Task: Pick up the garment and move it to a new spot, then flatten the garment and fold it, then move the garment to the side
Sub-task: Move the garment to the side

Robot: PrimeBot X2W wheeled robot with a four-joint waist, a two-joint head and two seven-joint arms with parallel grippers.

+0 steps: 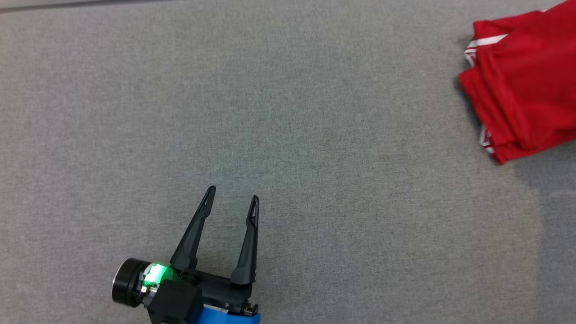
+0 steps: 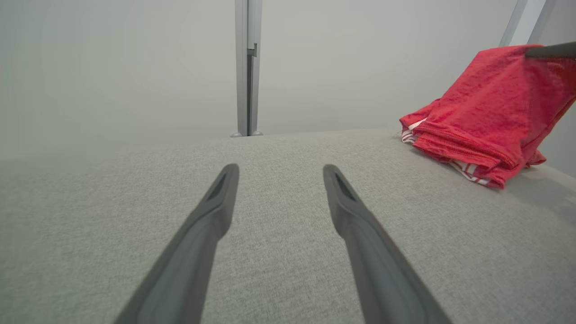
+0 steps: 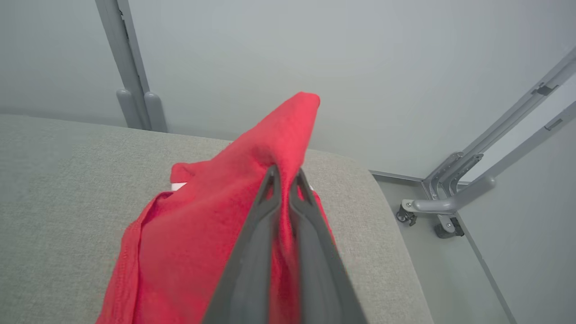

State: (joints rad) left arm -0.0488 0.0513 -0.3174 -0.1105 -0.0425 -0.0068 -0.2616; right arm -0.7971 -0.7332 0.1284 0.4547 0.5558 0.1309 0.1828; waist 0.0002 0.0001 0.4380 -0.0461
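The right pincer [image 3: 285,173] is closed on a fold of the garment [image 3: 202,234]. Its two fingers are pressed together with red cloth pinched between them, and a peak of cloth stands up past the tips. The rest of the garment falls back from the tips onto the table [image 3: 54,180], below and to the left of the fingers, so it is partly raised and partly resting. Taking an upper fold looks like a choice for lifting, since the cloth would then drape free under the pincer while carried. The garment sits close to a rounded table corner just beyond the tips, which probably explains why it must be moved before flattening.

The left pincer [image 1: 233,194] is wide open with nothing in it, low over bare table. The garment is well apart from it, ahead and to its right. It looks parked out of the way until flattening calls for a second grip.

The right wrist view shows the pinch itself and the corner, but hides the lower folds. The left wrist view gives the side shape, with the white-striped hems touching the table and a dark finger [image 2: 551,49] at the raised top. The head view shows the open table between the left pincer and the garment, whose right part it cuts off.
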